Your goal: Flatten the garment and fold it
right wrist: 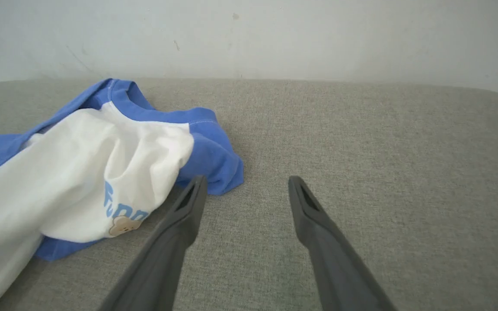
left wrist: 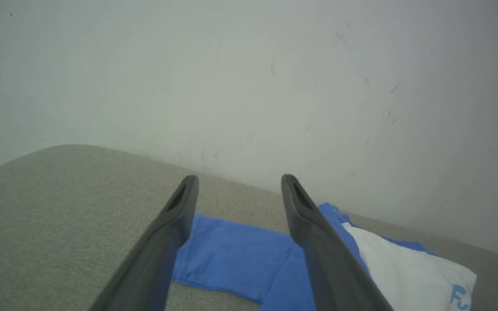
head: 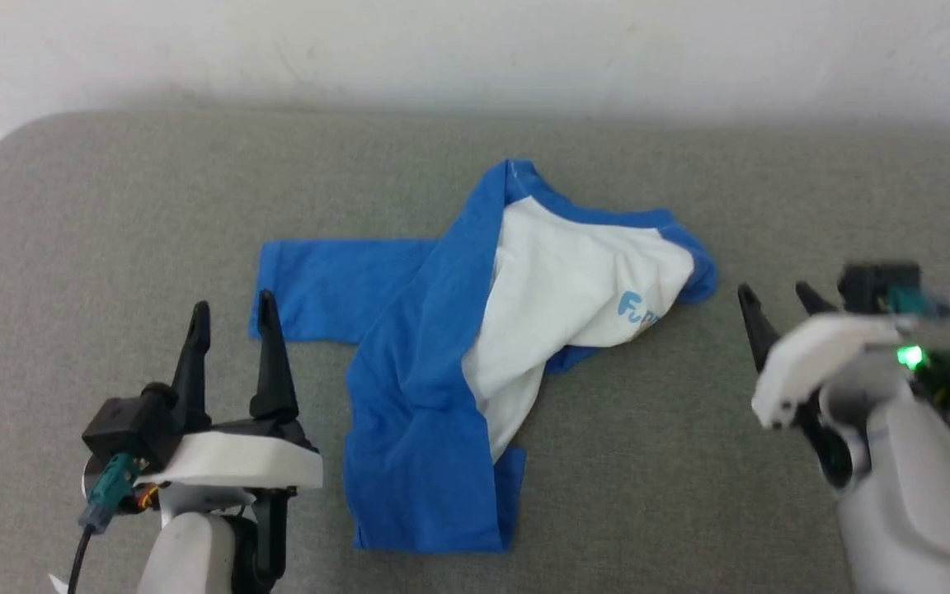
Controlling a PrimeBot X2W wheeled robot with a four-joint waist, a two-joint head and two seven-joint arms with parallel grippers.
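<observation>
Head view: you see the garment (head: 409,396) crumpled on the grey surface (head: 112,206); left end effector (head: 233,301) spread and empty near its flat sleeve (head: 335,289); right end effector (head: 772,287) spread, empty, apart from it. Left wrist view: sleeve beyond parted fingers (left wrist: 162,242). Right wrist view: garment lies left.

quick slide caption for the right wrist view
Open right gripper hovers over the grey surface, beside the crumpled blue-and-white garment.

One garment (head: 582,280), two pincers, left pincer (head: 232,304), right pincer (head: 773,290), one grey cushion (head: 689,470)
</observation>
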